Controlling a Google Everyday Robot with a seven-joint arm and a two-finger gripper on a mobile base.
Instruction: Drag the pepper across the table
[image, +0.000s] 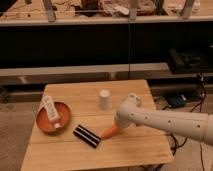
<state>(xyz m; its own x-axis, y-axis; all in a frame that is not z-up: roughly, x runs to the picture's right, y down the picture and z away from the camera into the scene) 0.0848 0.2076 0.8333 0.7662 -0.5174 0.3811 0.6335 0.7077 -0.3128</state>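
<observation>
The pepper (108, 132) is a small orange tapered cone lying on the light wooden table (130, 150), pointing left toward a black bar. My gripper (119, 127) comes in from the right on a white arm and sits right at the pepper's thick right end, which it hides. The arm's white casing covers the gripper's tip.
A black rectangular bar (87, 136) lies just left of the pepper's tip. A white cup (104, 99) stands upside down behind it. An orange-brown round bowl (52, 118) with a white bottle (50, 110) in it sits at the left edge. Dark shelving runs behind the table.
</observation>
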